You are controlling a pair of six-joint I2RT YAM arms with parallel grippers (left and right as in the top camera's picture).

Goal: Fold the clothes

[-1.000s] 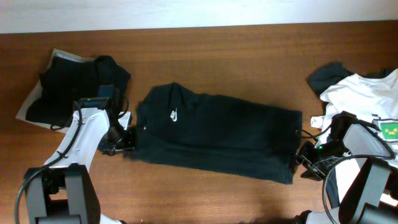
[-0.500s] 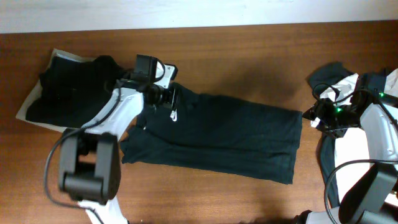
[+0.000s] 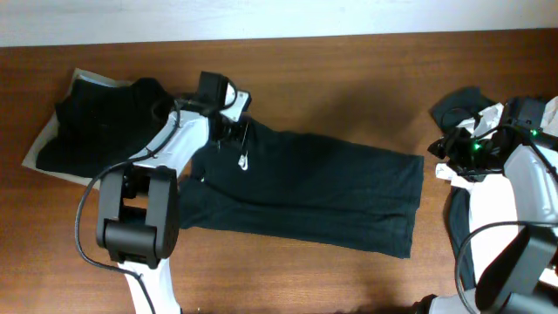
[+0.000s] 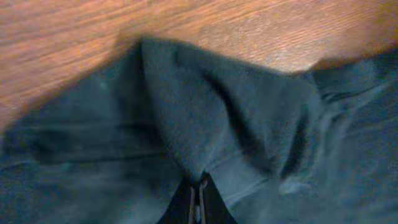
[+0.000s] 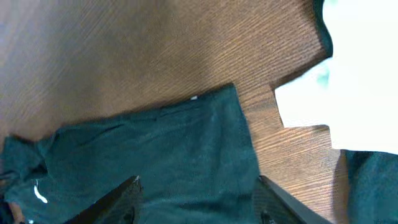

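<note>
A black T-shirt (image 3: 331,187) with a small white swoosh (image 3: 245,160) lies folded into a long strip across the middle of the table. My left gripper (image 3: 235,133) sits at its upper left end, by the collar. In the left wrist view the left gripper (image 4: 198,186) is shut, and a ridge of the shirt's fabric (image 4: 205,106) rises from its tips. My right gripper (image 3: 443,160) hovers at the shirt's right end. In the right wrist view it (image 5: 199,199) stands open above the shirt's hem (image 5: 205,143), holding nothing.
A stack of black clothes (image 3: 96,126) lies on a pale sheet at the far left. At the far right is a pile with a white tee (image 3: 501,115) and a dark garment (image 3: 458,106), partly under my right arm. Bare wood runs along the back.
My left arm swung from the shirt's lower left corner up to the collar, and its gripper closed there. My right arm moved from the lower right corner up to the shirt's upper right end.
</note>
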